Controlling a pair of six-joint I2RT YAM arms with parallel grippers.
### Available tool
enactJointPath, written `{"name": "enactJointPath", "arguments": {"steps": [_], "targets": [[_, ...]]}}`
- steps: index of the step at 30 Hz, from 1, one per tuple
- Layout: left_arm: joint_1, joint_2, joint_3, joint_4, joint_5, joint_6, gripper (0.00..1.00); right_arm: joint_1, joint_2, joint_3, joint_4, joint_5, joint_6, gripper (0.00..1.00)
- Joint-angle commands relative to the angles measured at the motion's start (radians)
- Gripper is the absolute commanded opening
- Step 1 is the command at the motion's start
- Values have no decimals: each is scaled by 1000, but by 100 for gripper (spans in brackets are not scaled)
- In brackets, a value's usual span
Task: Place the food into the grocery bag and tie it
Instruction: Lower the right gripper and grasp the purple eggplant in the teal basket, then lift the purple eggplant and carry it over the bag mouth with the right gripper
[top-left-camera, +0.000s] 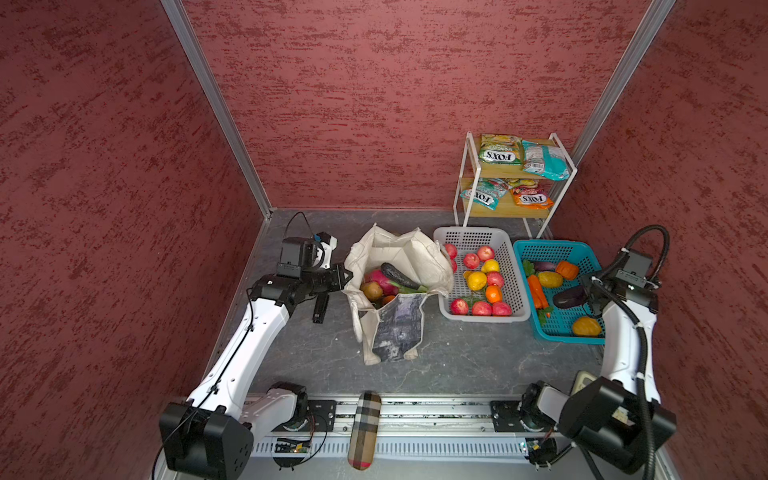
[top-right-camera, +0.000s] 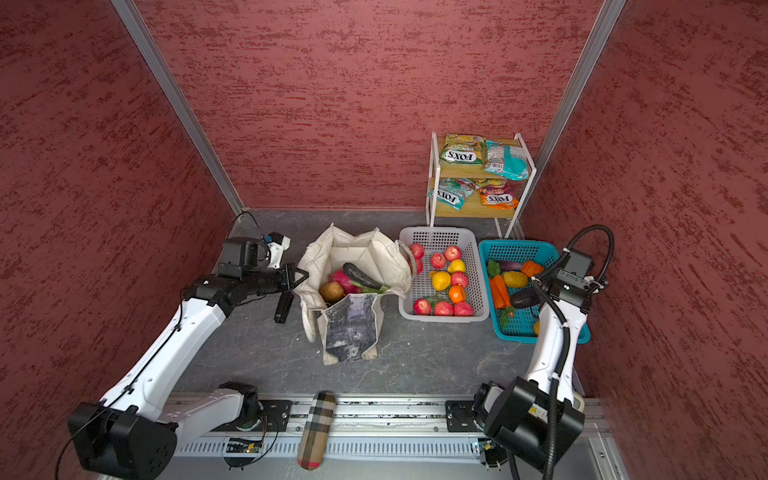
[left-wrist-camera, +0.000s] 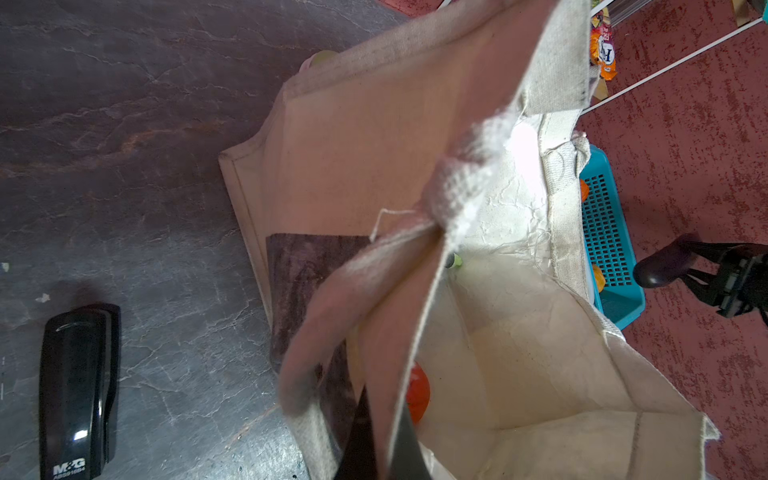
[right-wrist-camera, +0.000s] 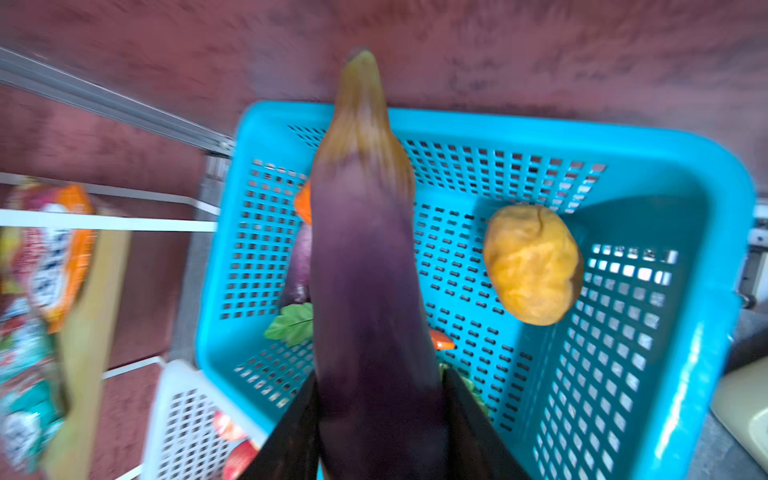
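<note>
Bag (top-left-camera: 397, 249) hides L claw (top-left-camera: 345, 277) tips; eggplant (right-wrist-camera: 370, 270) blurry.

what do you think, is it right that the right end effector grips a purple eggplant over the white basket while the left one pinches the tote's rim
Wrong basket: the right wrist view shows the right end effector gripping the purple eggplant over the blue basket. The left end effector does pinch the tote's rim.

We see the cream tote (top-left-camera: 399, 253) upright and open, holding dragon fruit (top-left-camera: 376, 276); a purple eggplant (top-left-camera: 568, 297) hangs gripped at its three o'clock.
</note>
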Motion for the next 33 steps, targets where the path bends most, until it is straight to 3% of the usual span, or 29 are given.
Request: {"name": "enactJointPath", "arguments": {"steps": [1,14,20,33], "targets": [[-7,-5,12,-7,3,21,0,-5,-54,49,-74,-41,-18,34],[-7,-7,12,-5,3,19,0,44,-172,143,-73,-291,-37,34],[-8,-8,12,-5,3,18,0,240,-197,162,2,-295,-16,34],[-8,-2,12,-5,-1,17,0,895,-70,326,153,-56,33,33]]}}
